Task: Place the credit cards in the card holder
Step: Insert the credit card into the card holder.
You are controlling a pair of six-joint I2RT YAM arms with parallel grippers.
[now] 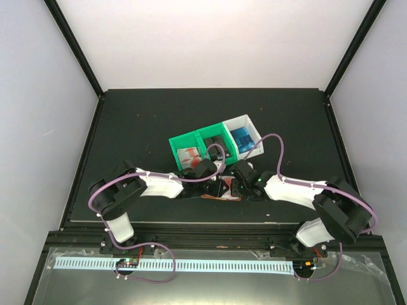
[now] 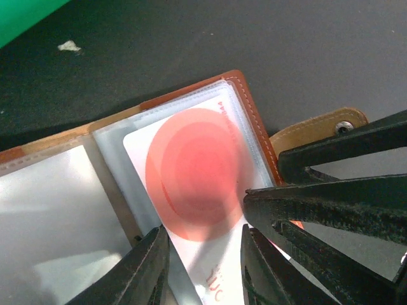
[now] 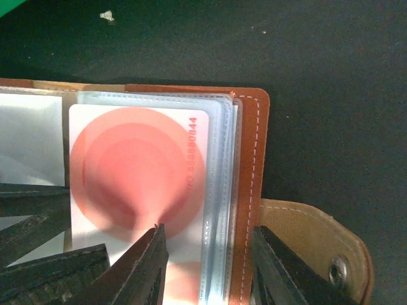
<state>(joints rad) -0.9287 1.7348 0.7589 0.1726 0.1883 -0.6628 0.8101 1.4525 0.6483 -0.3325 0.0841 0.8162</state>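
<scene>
The card holder (image 2: 252, 121), a reddish-brown leather wallet, lies open on the black mat, its snap tab (image 3: 311, 241) sticking out to the side. A red-and-white credit card (image 2: 191, 171) lies on its clear pockets, partly slid in; it also shows in the right wrist view (image 3: 133, 165). My left gripper (image 2: 206, 267) is open, its fingers on either side of the card's near end. My right gripper (image 3: 210, 267) is open, straddling the wallet's (image 3: 251, 159) stitched edge and pocket stack. In the top view both grippers (image 1: 219, 184) (image 1: 235, 185) meet over the wallet (image 1: 216, 196).
Behind the wallet stand joined bins: a green one (image 1: 189, 154) with red-and-white cards, a green one (image 1: 215, 147) with black cards, a white one (image 1: 243, 138) with blue cards. A white crumb (image 2: 68, 46) lies on the mat. The mat's front edge is just behind the arm bases.
</scene>
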